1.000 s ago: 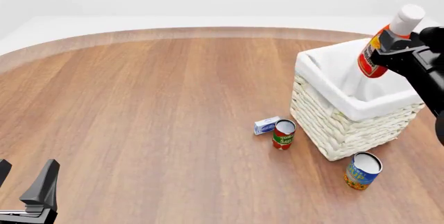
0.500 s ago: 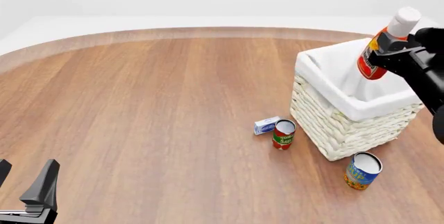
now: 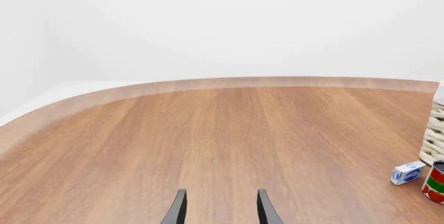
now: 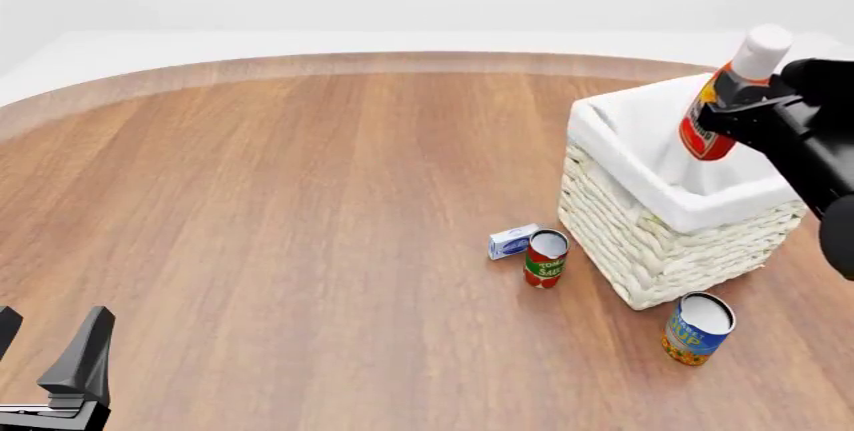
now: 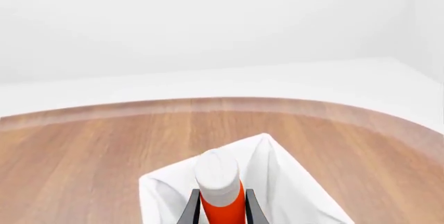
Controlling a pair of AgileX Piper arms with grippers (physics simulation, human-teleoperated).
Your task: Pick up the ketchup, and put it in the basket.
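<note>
My right gripper [image 4: 731, 103] is shut on the ketchup [image 4: 722, 101], a red-orange bottle with a white cap, held tilted above the open top of the basket [image 4: 654, 251]. In the right wrist view the ketchup [image 5: 220, 193] sits between the two fingers, cap towards the camera, with the basket's white lining [image 5: 291, 193] below it. The basket is woven cream wicker with a white cloth rim, at the right of the table. My left gripper [image 4: 47, 351] is open and empty at the near left; its fingers [image 3: 177, 211] show in the left wrist view.
A red-and-green can [image 4: 545, 258] and a small blue-and-white box [image 4: 513, 241] stand just left of the basket. A blue-and-yellow can [image 4: 697, 328] stands in front of it. The left wrist view shows the box [image 3: 407, 172], the can [image 3: 435, 182] and the basket's edge [image 3: 434, 141].
My right gripper has moved the ketchup down and slightly left, lower over the basket's opening. The left arm has not moved.
</note>
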